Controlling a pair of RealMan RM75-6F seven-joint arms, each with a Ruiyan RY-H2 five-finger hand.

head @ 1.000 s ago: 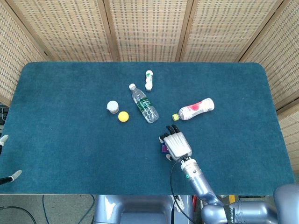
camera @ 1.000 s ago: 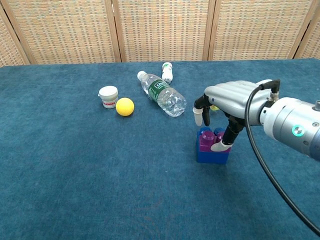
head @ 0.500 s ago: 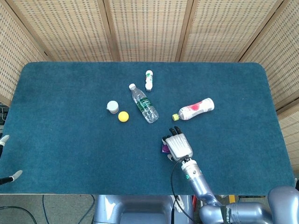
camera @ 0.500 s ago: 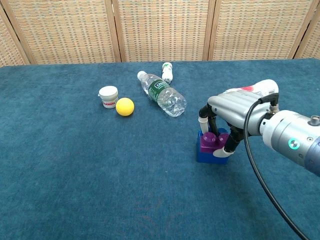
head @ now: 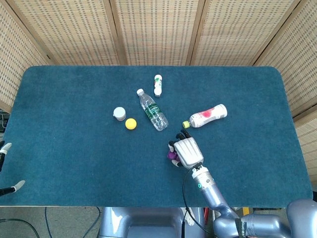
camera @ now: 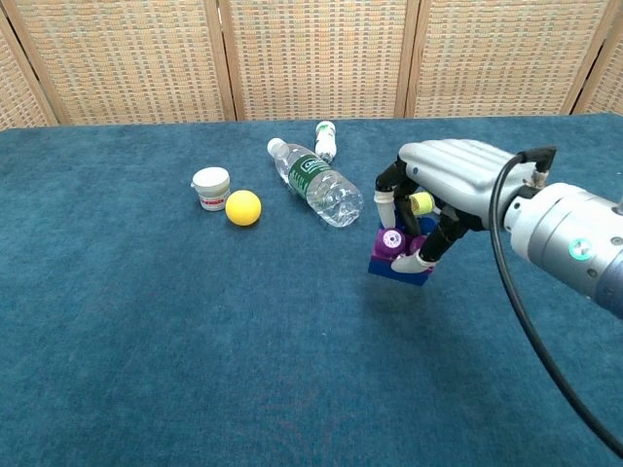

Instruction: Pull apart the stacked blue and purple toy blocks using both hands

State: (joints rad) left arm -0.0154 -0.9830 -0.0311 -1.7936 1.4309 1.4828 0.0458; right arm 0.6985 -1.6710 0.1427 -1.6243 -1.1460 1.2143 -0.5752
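Observation:
The stacked blocks, a purple block (camera: pixel 393 240) on a blue block (camera: pixel 398 271), are tilted and lifted just off the blue table cloth (camera: pixel 195 341). My right hand (camera: pixel 448 180) grips the stack from above, fingers wrapped around both sides. In the head view my right hand (head: pixel 187 152) covers most of the stack, and only a bit of the purple block (head: pixel 172 155) shows at its left. Of my left hand (head: pixel 4 148), only spread fingertips show at the far left edge of the head view, with nothing between them.
A clear water bottle (camera: pixel 319 183) lies just behind and left of the stack. Further left are a yellow ball (camera: pixel 243 207) and a small white jar (camera: pixel 210 187). A small white bottle (camera: pixel 325 139) lies further back. A pink-and-white bottle (head: pixel 208 115) lies behind my right hand.
My right hand closed around the stack, then lifted and tilted it off the cloth. The left hand's fingertips have barely moved.

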